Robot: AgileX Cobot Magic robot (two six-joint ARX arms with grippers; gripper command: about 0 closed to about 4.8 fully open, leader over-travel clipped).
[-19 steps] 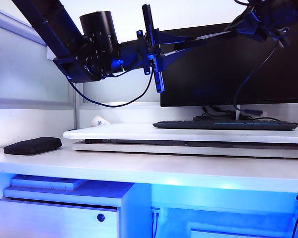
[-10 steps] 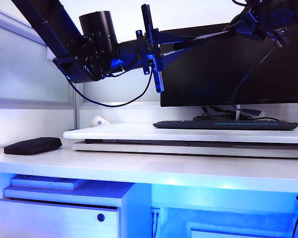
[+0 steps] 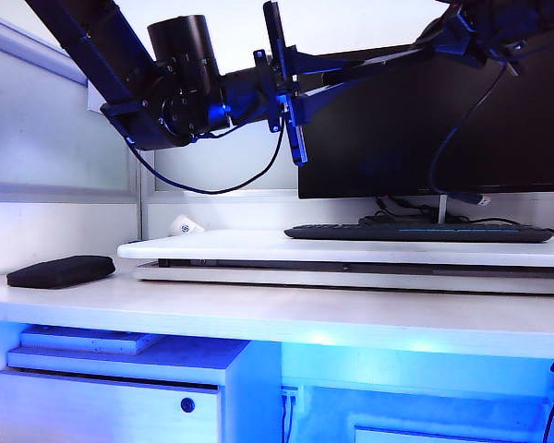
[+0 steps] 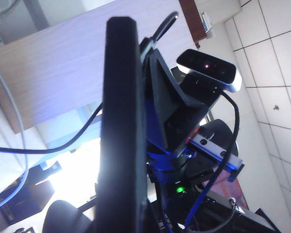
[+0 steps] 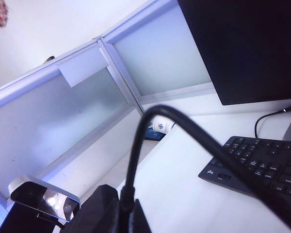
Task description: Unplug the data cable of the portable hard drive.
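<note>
Black portable hard drive (image 3: 284,88) sits clamped in left fingers (raised), right fingers (image 5: 128,213) pinching data cable (image 3: 457,138).

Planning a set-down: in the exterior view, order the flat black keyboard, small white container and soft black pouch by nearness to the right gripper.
Right gripper, top right:
1. Flat black keyboard, below it.
2. Small white container, left of centre.
3. Soft black pouch, far left.

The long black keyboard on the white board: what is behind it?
Behind the long black keyboard stands a large dark monitor, with black cables bunched at its foot. The foot itself is mostly hidden by the keyboard.
</note>
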